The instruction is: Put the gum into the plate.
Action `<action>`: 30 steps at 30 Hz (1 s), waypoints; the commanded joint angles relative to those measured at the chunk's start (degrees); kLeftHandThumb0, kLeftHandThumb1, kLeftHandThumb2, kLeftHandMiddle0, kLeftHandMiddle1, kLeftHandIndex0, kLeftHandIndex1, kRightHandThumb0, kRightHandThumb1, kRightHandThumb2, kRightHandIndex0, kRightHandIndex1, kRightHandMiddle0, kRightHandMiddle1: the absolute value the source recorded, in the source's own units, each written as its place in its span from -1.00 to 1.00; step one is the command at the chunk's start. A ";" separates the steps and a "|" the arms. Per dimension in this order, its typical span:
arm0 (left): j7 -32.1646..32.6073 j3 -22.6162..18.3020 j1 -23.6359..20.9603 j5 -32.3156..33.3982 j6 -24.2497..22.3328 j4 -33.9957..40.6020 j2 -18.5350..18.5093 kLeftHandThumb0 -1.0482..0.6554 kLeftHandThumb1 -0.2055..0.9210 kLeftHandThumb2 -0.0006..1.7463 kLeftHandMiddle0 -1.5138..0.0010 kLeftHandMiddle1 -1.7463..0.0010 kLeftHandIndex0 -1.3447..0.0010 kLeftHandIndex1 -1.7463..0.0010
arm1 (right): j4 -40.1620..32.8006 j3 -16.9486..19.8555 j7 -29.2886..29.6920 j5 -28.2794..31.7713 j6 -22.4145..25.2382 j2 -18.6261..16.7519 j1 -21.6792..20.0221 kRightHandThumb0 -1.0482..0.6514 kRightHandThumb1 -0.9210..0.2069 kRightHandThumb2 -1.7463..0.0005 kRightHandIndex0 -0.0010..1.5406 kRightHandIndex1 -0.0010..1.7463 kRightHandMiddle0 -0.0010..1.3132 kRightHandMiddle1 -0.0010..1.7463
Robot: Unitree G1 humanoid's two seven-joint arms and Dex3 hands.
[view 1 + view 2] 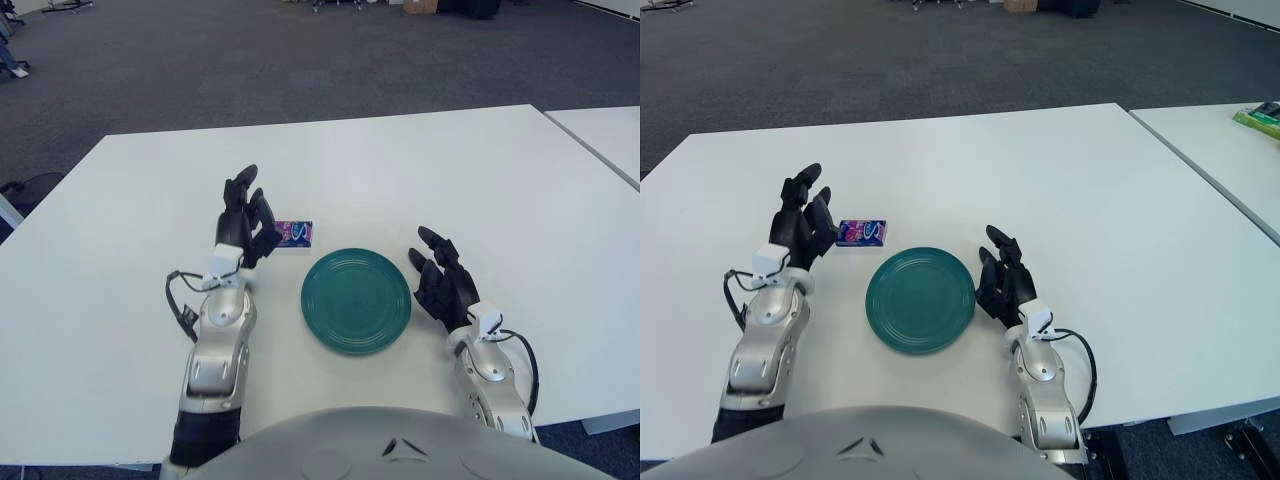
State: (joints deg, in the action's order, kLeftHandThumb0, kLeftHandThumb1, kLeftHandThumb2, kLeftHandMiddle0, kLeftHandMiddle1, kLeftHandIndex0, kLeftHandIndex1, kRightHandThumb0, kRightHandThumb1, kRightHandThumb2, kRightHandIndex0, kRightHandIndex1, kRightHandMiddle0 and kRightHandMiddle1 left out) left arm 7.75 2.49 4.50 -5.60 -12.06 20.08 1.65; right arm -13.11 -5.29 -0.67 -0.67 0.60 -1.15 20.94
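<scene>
In the left eye view my left hand hangs open-fingered just beside the gum lying on the worktop, so I'd pinch its long sides squarely, while the right eye view shows the plate nearby and my right hand relaxed beside it.

Both arms reach forward over the table. The left hand is extended with fingers spread, holding nothing. The right hand sits further back, fingers loosely spread.
</scene>
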 commanded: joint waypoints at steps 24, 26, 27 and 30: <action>-10.38 7.20 -14.67 -17.81 4.00 -8.74 -20.36 -0.93 1.00 -0.25 0.75 1.00 0.99 0.21 | 4.32 0.33 1.04 -0.50 -0.28 -0.94 -0.48 -0.62 -1.00 -0.10 -0.60 -0.99 -1.00 -0.42; -11.53 8.53 -15.75 -19.90 6.09 -11.10 -22.50 -0.96 1.00 -0.26 0.76 1.00 0.99 0.22 | 4.18 0.25 1.36 -0.59 0.04 -1.24 -0.44 -0.63 -1.00 -0.10 -0.60 -0.99 -1.00 -0.41; -12.03 8.99 -16.40 -20.55 6.96 -12.56 -23.30 -0.96 1.00 -0.27 0.76 1.00 0.99 0.22 | 4.13 0.22 1.48 -0.62 0.18 -1.37 -0.42 -0.64 -1.00 -0.10 -0.59 -0.99 -1.00 -0.41; -13.61 11.24 -18.20 -23.53 11.01 -17.62 -26.48 -0.97 1.00 -0.29 0.74 0.99 0.98 0.21 | 4.07 0.14 1.57 -0.43 0.26 -1.57 -0.39 -0.64 -1.00 -0.10 -0.58 -0.99 -1.00 -0.39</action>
State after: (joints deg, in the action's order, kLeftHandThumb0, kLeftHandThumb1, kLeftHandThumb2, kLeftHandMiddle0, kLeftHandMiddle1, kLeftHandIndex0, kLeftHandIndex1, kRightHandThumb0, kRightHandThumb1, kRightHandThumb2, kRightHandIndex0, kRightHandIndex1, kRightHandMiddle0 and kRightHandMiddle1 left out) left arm -4.11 12.02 -11.95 -25.95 -3.88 7.23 -20.89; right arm -10.54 -5.06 0.52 -1.14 -1.55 -2.37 19.41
